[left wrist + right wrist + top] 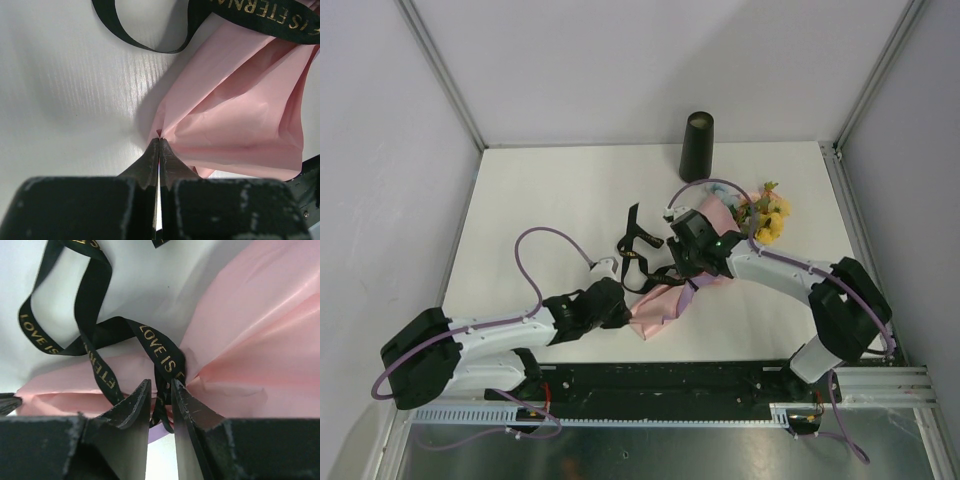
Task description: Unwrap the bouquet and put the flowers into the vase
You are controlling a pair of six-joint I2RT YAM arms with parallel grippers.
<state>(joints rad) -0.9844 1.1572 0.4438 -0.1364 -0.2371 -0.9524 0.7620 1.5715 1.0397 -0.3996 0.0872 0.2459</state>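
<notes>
Top external, bouquet (718,217): lies on its side on the table, right of centre, blooms toward the far right and narrow end toward the near middle, with the wrap on.
Flowers (765,217): yellow and pale blooms with green leaves stick out of the wrap's wide mouth, close to the table's right edge.
Pink paper (235,100): creased and folded around the stems. A little purple sheet shows beneath it at the waist.
Ribbon (157,347): black with gold lettering. Its loose loops are spread on the table left of the bouquet, and one strand runs to the wrap's waist.
Right gripper (161,387): over the bouquet's middle. Its fingers are a narrow gap apart with the ribbon strand passing between them, and I cannot tell whether the strand is clamped.
Left gripper (159,142): at the bouquet's near, narrow end. Its fingers are pressed together, pinching a corner of the pink paper, and the creases run to that point.
Vase (697,145): upright at the table's far edge, beyond the bouquet and apart from it.
Table (550,190): white, with grey walls around it.
</notes>
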